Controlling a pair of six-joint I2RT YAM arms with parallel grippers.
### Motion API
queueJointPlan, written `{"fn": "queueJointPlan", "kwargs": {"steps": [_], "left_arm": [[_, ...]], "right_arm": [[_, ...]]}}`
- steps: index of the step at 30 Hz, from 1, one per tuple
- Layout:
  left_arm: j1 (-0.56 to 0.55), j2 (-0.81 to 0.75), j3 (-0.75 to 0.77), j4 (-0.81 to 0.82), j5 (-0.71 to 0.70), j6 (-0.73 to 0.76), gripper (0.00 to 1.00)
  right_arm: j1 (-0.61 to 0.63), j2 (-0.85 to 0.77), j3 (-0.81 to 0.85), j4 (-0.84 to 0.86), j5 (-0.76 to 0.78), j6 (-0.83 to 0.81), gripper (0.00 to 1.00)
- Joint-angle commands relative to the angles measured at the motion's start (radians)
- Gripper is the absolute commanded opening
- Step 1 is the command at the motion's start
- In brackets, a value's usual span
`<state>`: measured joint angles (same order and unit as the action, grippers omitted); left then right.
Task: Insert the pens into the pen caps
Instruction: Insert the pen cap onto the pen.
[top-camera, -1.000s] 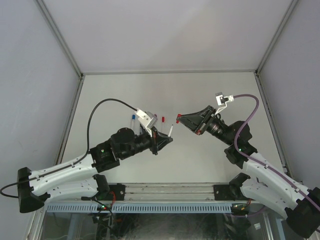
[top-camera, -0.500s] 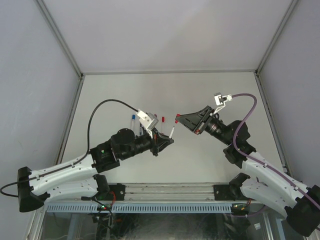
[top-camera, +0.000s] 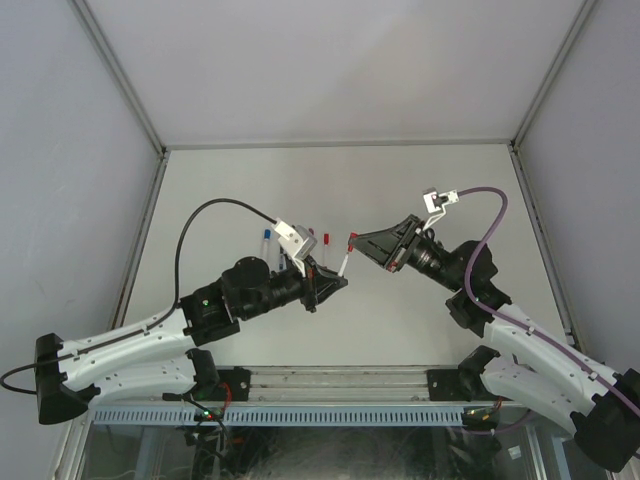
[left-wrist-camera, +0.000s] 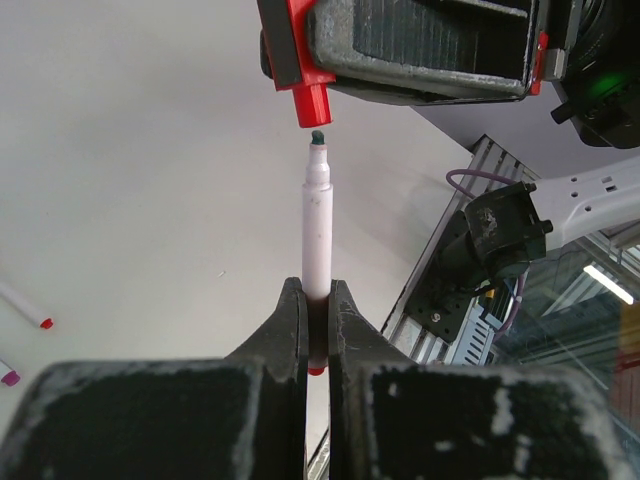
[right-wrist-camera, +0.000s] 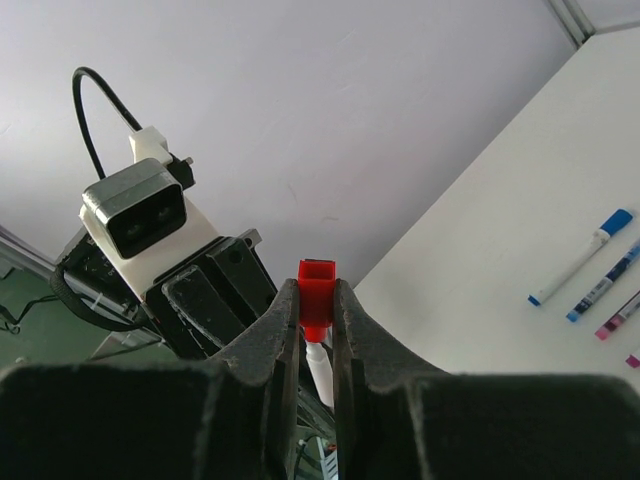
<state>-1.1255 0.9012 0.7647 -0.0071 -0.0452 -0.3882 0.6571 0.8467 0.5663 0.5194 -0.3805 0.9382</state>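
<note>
Over the pale tabletop (top-camera: 420, 190), I am holding the white pen (left-wrist-camera: 317, 235) with its tip at the mouth of the red cap (left-wrist-camera: 311, 98), left gripper (left-wrist-camera: 317, 305) clamped on the barrel, right gripper (right-wrist-camera: 316, 292) clamped on the cap, spare pens (right-wrist-camera: 578, 260) lying beyond.

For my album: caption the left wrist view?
Left hand aims a whitish marker pen at a stubby red plastic cap in the right hand.
</note>
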Motion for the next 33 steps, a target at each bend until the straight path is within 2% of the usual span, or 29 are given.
{"fn": "queueJointPlan", "kwargs": {"steps": [1, 15, 33], "left_arm": [[-0.006, -0.009, 0.004, 0.058, -0.002, 0.025, 0.00], [-0.006, -0.016, 0.001, 0.056, -0.014, 0.025, 0.00], [-0.006, -0.059, 0.004, 0.101, -0.073, -0.037, 0.00]], "right_arm": [[0.011, -0.006, 0.051, 0.027, -0.014, -0.004, 0.00], [0.044, -0.007, 0.051, 0.000, -0.008, -0.023, 0.00], [0.144, -0.010, 0.044, -0.052, 0.084, -0.085, 0.00]]}}
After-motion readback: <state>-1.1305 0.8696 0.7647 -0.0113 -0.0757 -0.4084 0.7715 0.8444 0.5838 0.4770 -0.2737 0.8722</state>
